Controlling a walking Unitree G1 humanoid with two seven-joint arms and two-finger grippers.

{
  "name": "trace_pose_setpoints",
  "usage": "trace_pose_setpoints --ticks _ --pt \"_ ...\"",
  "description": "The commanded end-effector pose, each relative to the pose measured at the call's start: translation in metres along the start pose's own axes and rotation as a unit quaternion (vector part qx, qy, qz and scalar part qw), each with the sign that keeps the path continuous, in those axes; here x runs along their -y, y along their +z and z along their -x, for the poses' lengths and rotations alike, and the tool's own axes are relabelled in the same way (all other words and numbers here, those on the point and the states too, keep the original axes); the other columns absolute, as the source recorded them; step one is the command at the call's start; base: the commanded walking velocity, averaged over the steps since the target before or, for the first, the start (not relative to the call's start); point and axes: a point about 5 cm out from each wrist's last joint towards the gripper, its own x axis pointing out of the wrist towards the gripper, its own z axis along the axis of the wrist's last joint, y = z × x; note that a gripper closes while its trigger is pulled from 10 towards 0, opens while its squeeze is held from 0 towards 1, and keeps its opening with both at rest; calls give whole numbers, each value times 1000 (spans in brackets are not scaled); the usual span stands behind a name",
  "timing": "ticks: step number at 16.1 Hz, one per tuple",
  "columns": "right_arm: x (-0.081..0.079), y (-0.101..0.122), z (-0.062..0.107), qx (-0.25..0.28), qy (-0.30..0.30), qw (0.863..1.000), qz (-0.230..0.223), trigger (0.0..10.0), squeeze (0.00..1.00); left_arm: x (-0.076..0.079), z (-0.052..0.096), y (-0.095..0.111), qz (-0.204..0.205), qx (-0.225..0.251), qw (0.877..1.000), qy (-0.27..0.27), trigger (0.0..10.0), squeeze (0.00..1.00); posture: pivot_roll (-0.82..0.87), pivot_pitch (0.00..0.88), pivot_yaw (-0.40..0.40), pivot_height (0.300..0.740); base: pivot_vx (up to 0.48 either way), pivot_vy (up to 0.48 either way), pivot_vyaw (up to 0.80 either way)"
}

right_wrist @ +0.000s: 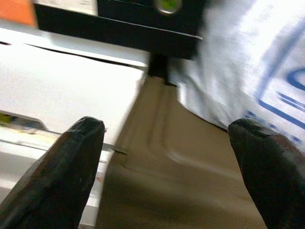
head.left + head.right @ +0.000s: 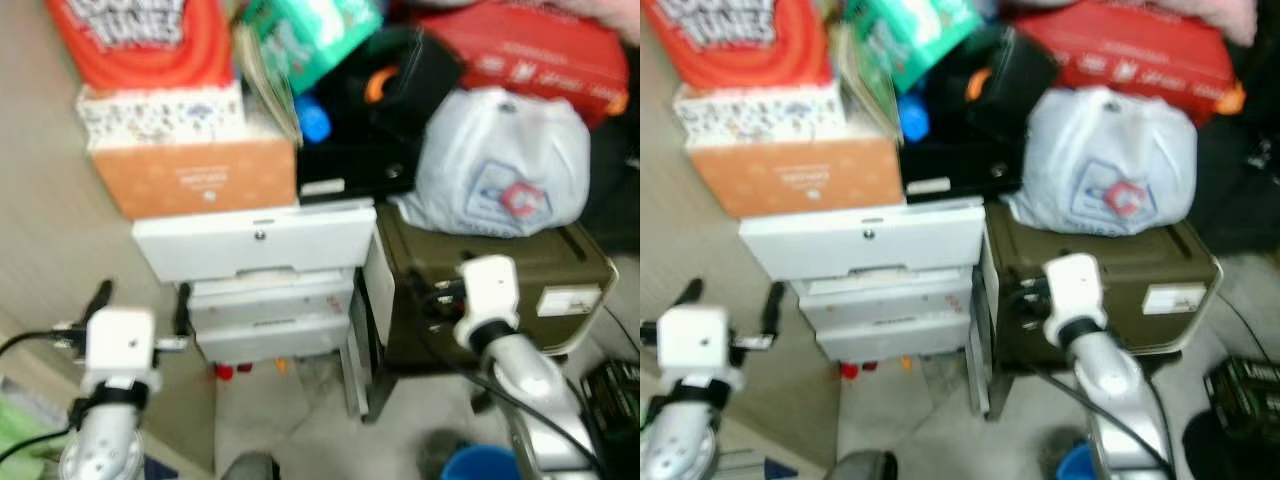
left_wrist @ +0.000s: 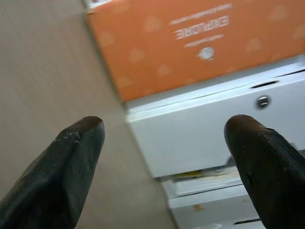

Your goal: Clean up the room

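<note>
On the far left, the left gripper (image 2: 140, 305) is held up near the wall. Its two black fingers (image 3: 62, 176) are spread wide apart and hold nothing. Straight ahead of its jaws is the white drawer unit (image 2: 262, 275), and just above that, ahead of the jaws too, sits the orange box (image 2: 195, 175). On top of the orange box is a white dotted box (image 2: 160, 112), and a big red thing with white letters (image 2: 140, 35) is on top of that.

Next along, a black box (image 2: 355, 165) sits on the drawer unit, ahead of both grippers. A blue cap (image 2: 313, 122) and a green packet (image 2: 310, 30) poke out above it.

Then comes the right gripper (image 1: 167, 157). Its fingers (image 1: 71, 171) are wide open as well, with nothing between them. Right in front of its jaws is the olive green box (image 2: 520, 290), close to the fingertips. The white plastic bag (image 2: 505, 160) rests on top of that box, just past the jaws. A red box (image 2: 530, 50) lies beyond the bag.

Below the right arm, a blue round thing (image 2: 485, 463) is on the floor.
</note>
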Motion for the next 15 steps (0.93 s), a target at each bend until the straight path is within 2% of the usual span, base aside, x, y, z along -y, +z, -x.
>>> trace_pose_setpoints --ticks 1,8,15 --pt "7 -1 3 -1 -12 1000 9 10000 0 2 3 1 -3 0 1000 -6 10000 0 -34 0 -24 740 0 0 800" --pt "4 -4 4 -6 9 1000 8 10000 0 2 4 -4 -4 -7 1000 -13 10000 0 -37 0 -27 740 0 0 800" --pt "0 -17 8 -32 52 998 4 10000 0 -16 15 -21 -39 -38 998 30 10000 0 -29 0 -36 740 0 0 800"
